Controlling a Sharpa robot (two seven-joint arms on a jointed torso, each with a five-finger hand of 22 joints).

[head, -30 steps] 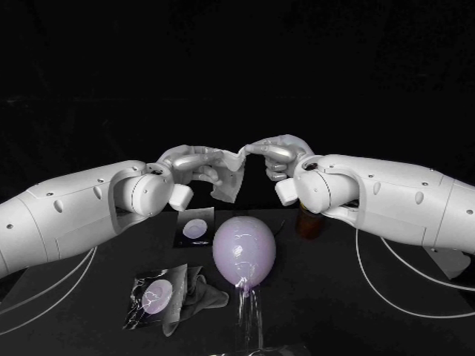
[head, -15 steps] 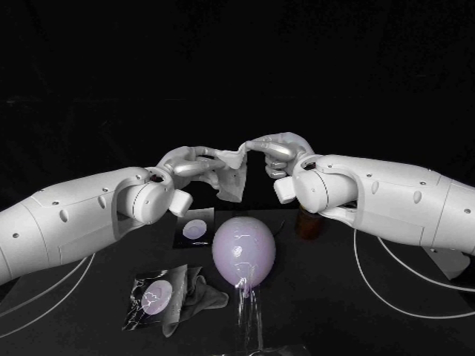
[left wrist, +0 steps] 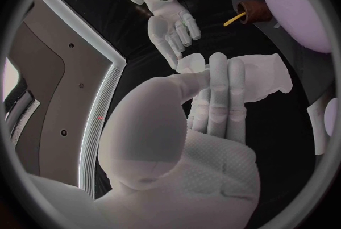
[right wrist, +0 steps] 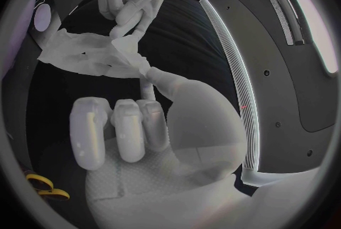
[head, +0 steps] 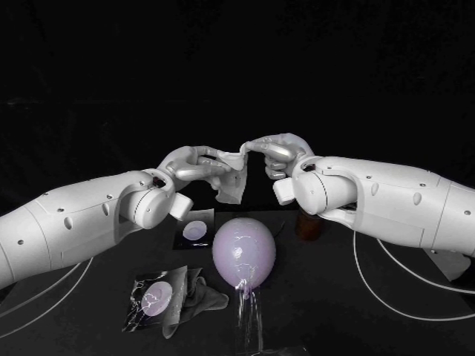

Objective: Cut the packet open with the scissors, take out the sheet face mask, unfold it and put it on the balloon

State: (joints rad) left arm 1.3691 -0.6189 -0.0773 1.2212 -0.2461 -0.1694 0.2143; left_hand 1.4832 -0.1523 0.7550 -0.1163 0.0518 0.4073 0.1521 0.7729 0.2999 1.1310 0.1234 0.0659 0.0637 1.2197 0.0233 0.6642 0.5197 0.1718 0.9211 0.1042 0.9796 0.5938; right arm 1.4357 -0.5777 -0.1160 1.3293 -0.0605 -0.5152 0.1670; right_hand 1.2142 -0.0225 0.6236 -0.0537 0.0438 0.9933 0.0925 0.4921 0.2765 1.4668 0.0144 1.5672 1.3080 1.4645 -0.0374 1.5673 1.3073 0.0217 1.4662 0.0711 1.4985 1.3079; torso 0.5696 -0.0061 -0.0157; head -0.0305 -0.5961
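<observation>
**Bunched mask could tear or slip as we open it**

We hold the sheet face mask in the air between both hands, above the balloon. Our left hand clamps one edge between the thumb and flat, pressed-together fingers. Our right hand pinches the opposite corner with the thumb and a fingertip, its other fingers curled. The mask hangs bunched, not yet opened. We judge that pulling too hard could tear the thin sheet, a weak pinch could drop it, and clinging layers could stay folded.
</observation>
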